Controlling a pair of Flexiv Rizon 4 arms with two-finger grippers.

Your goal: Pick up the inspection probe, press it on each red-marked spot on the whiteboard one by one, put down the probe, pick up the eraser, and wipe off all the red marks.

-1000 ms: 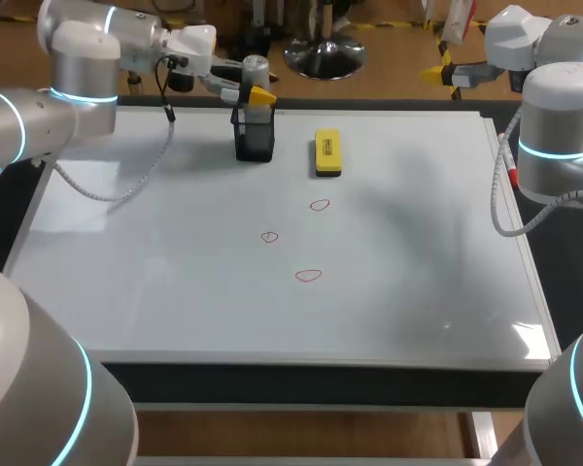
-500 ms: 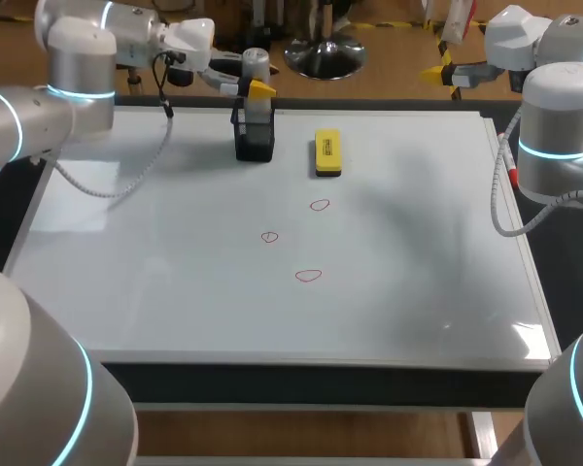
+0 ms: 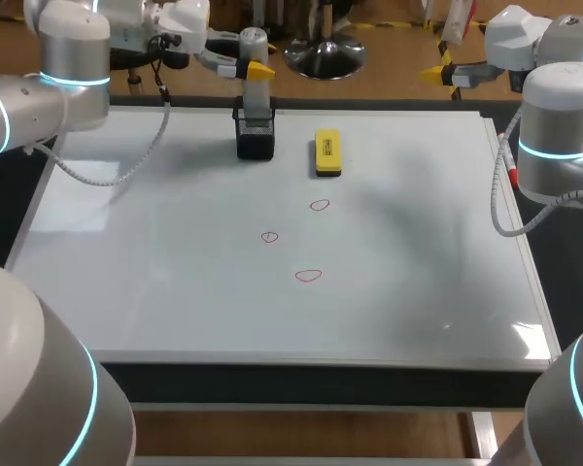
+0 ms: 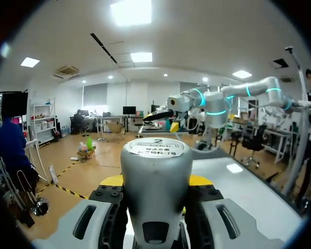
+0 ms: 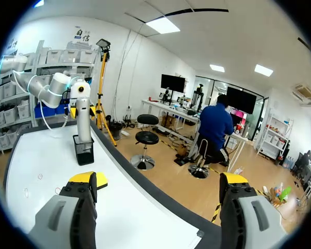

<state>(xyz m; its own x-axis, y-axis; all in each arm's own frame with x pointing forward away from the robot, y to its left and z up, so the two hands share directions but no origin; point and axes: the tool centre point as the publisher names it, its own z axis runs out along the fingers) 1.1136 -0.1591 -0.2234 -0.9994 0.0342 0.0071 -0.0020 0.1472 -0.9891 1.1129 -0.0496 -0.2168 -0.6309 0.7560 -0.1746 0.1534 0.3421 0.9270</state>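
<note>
The left gripper (image 3: 252,70) is at the far side of the whiteboard (image 3: 175,282), a bit left of the middle. Its two fingers squeeze the grey probe (image 3: 257,95) from both sides, near the probe's top. The probe stands straight up, and its low end is at the mouth of the black cup (image 3: 256,139) on the board. The yellow eraser (image 3: 327,153) lies flat just to the right of the cup, not touching it. Three small red marks (image 3: 309,276) sit in the middle of the board, nearer than the eraser and well apart from the probe. The right gripper (image 5: 159,179) is past the far edge of the board, on the right side. Its fingers are spread wide with nothing between them.
</note>
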